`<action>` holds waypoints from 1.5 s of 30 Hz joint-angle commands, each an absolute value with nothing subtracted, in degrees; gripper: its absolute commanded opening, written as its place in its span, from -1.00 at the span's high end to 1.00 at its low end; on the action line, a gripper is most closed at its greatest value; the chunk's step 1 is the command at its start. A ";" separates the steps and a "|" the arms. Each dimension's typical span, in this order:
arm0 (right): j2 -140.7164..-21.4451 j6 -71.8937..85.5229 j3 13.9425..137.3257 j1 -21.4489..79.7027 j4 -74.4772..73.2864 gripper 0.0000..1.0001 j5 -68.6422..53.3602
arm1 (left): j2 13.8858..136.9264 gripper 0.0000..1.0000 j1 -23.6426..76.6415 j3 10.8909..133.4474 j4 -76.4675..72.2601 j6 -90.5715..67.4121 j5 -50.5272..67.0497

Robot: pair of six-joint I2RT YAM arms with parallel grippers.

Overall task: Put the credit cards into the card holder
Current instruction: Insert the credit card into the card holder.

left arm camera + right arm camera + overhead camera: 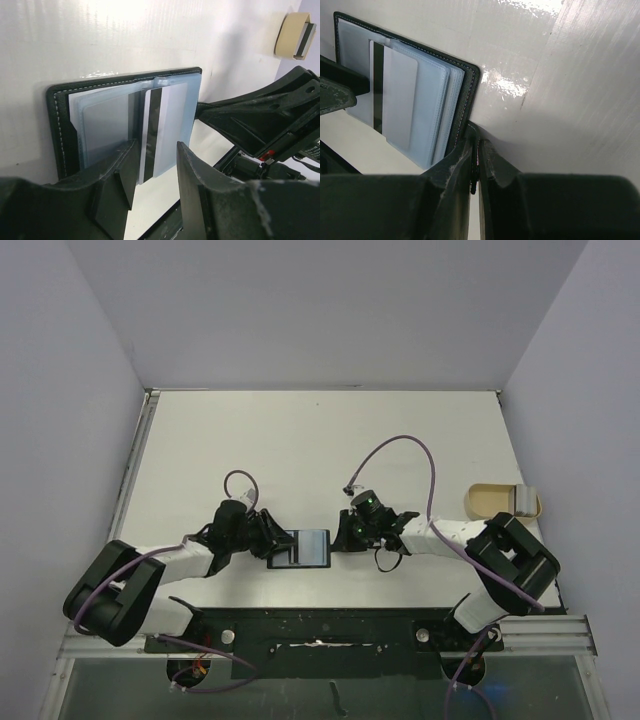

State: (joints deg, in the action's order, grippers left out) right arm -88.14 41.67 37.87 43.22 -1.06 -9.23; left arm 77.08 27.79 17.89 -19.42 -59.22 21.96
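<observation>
The card holder (300, 548) lies open on the table between my two grippers, its black stitched rim (57, 130) framing clear grey-blue sleeves. A pale credit card (165, 125) with a black stripe sits partway in a sleeve, its near end sticking out; the right wrist view shows the same credit card (395, 95). My left gripper (156, 150) stands open just in front of that end, with its fingers on either side and apart from it. My right gripper (476, 142) is shut on the thin black edge of the card holder (470, 80).
A tan shallow tray (490, 502) stands at the right edge of the table, with a grey flat piece (525, 502) in its right end. The same tray (292, 32) shows at the top right of the left wrist view. The right arm's body (260, 120) lies close beside the holder.
</observation>
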 commanded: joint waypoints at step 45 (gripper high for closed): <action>-84.67 42.36 35.97 43.66 -0.29 0.90 -7.27 | 73.07 0.18 30.84 25.49 -10.85 -55.36 17.41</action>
State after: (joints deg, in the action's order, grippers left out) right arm -86.87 42.30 36.82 43.22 -1.34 -8.36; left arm 77.97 32.69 22.35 -16.56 -58.54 19.99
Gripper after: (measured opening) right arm 0.093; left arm 0.392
